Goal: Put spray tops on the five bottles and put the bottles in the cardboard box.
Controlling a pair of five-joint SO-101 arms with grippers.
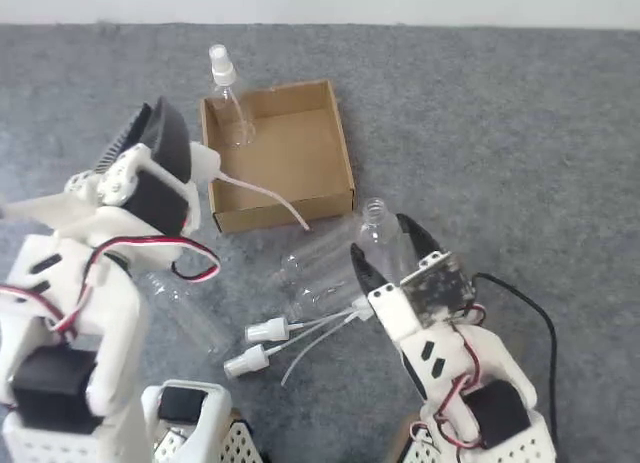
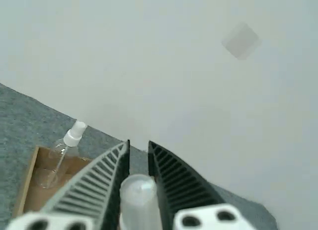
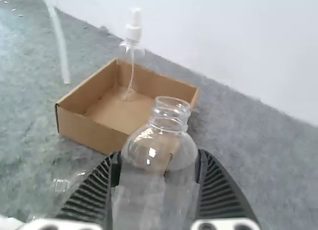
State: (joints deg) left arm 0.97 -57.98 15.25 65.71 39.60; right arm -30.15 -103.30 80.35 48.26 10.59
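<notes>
My left gripper [image 1: 190, 163] [image 2: 138, 153] hovers beside the cardboard box [image 1: 290, 153], shut on a white spray top [image 1: 207, 163] [image 2: 139, 190]. The top's long dip tube [image 1: 270, 196] hangs across the box's front wall. My right gripper [image 1: 385, 245] [image 3: 159, 163] is shut on a clear open-necked bottle [image 1: 374, 226] [image 3: 160, 145], held upright just in front of the box [image 3: 84, 125]. One bottle with a spray top on it [image 1: 226, 88] [image 3: 131, 46] [image 2: 63, 153] stands in the box's far corner.
Three loose spray tops [image 1: 266, 331] [image 1: 246, 362] with tubes lie on the grey mat between the arms. Two clear bottles lie beside the right gripper and another [image 1: 185, 305] lies by the left arm's base. A white wall backs the table.
</notes>
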